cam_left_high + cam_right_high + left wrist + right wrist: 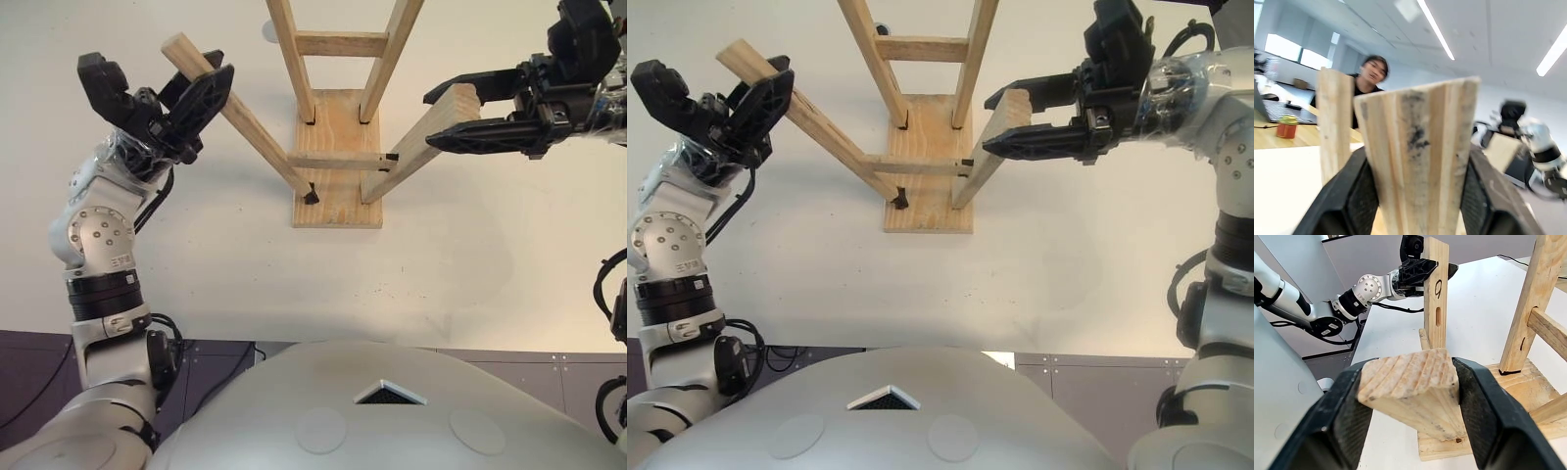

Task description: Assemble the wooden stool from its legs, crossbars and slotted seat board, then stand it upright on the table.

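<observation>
Stool [338, 122]: upside down at the middle of the bench [460, 264], partly assembled. The seat board [338, 208] lies flat on the bench with four legs rising from it.

Far pair: the two far legs [294, 59] stand in slots at the far part of the board. The far crossbar [341, 43] joins them higher up.

Near pair: the near left leg [260, 132] meets the board at its left edge and the near right leg [416, 147] at its right edge. In the head views these two splay apart toward their upper ends. The near crossbar [338, 159] spans between them and touches both. Whether their feet are fully seated in the board cannot be told. A small black piece [312, 196] sits at the foot of the near left leg; what it is cannot be told.

Left hand [201, 86]: clamped on the upper end of the near left leg. In the left wrist view a finger pad [1359, 200] presses on each side of the wood, and the leg's end grain stands out beyond the fingers.

Right hand [446, 119]: clamped on the upper end of the near right leg. The right wrist view shows both pads [1349, 416] flat against opposite faces, with the cut end of the leg just past the fingertips.

Both hands are raised above the bench, well apart, one on either side of the stool.
</observation>
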`<state>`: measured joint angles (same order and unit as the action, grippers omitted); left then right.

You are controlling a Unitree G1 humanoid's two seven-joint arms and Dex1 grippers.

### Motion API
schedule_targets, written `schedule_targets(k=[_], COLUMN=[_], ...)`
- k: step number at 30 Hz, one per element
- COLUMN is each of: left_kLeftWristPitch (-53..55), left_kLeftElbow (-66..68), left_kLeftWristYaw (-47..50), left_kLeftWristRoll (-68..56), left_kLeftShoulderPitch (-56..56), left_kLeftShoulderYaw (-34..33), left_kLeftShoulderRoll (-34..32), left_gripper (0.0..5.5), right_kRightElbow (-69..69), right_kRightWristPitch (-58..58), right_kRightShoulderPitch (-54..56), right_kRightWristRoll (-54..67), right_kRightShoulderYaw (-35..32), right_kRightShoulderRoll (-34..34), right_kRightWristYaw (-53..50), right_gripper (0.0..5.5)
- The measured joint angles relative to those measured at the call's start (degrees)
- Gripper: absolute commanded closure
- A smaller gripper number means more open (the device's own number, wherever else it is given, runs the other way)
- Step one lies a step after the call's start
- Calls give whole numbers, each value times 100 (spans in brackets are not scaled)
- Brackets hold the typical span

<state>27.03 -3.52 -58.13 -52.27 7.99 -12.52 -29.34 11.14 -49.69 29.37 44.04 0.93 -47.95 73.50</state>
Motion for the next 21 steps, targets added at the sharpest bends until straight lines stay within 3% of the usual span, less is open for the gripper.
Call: schedule_targets(k=[9, 21], left_kLeftWristPitch=[44, 72], left_kLeftElbow=[10, -86], left_kLeftWristYaw=[-1309, -1767], left_kLeftWristRoll=[507, 1205], left_kLeftShoulderPitch=[371, 1465], left_kLeftShoulderYaw=[559, 1340], left_kLeftShoulderRoll=[-1798, -2313], left_gripper=[349, 349], right_kRightElbow=[289, 761], right_kRightWristPitch=[83, 162], right_kRightShoulderPitch=[-276, -688], right_kRightWristRoll=[58, 356], right_kRightShoulderYaw=[-139, -271], right_kRightShoulderRoll=[2, 99], right_kRightWristYaw=[-143, -723], right_gripper=[308, 308])
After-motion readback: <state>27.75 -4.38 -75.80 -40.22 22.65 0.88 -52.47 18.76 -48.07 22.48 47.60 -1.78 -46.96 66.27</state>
